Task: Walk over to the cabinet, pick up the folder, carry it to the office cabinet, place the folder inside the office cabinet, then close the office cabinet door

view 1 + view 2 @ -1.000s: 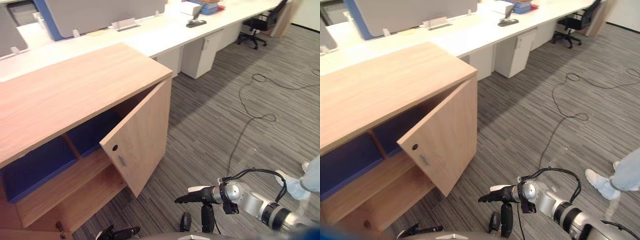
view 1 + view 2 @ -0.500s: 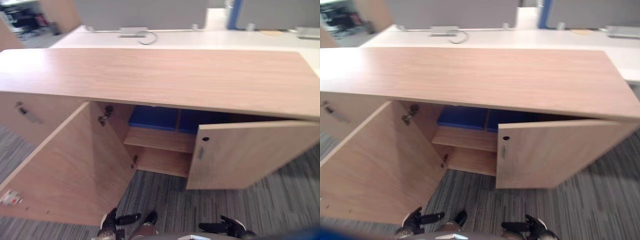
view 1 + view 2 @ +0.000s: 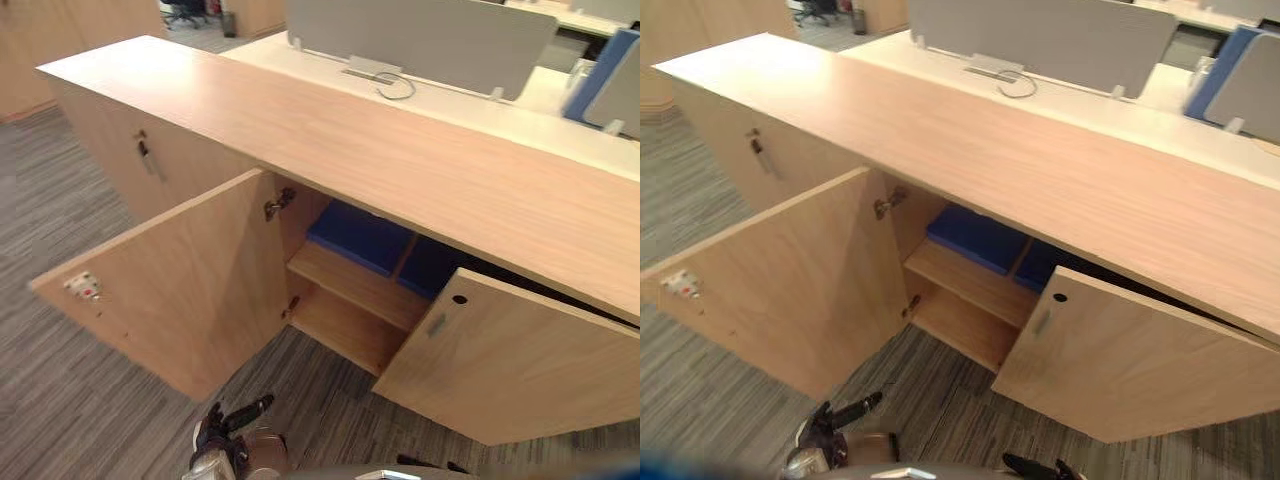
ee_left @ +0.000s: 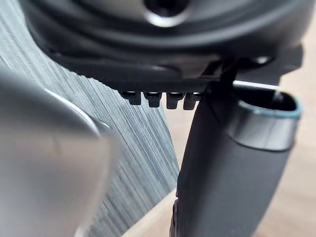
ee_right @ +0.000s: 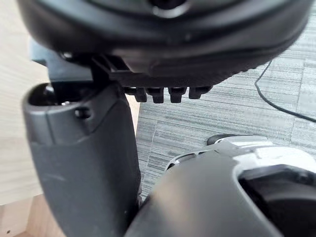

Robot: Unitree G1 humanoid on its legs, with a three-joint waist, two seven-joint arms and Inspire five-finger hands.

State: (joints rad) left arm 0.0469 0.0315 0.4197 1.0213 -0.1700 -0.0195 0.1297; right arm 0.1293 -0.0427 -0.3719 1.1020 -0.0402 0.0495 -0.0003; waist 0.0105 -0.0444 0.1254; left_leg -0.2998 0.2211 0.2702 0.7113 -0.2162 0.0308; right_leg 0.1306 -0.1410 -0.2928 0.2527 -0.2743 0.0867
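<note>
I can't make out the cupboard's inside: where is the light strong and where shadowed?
Left eye view: the cabinet top takes pale light, palest toward its left end; beneath it the blue items sit in shadow. Right eye view: the open left door is evenly lit, the lower shelf somewhat darker.

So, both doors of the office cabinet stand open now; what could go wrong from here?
1. The left door is swung wide out over the carpet, just above the left hand; a step forward could knock against it.
2. The right door stands half open toward the robot, so an arm reaching for the cabinet may strike its edge.
3. The blue items seem to sit back from the front edge of the shelf; a closing door should not catch them.
</note>
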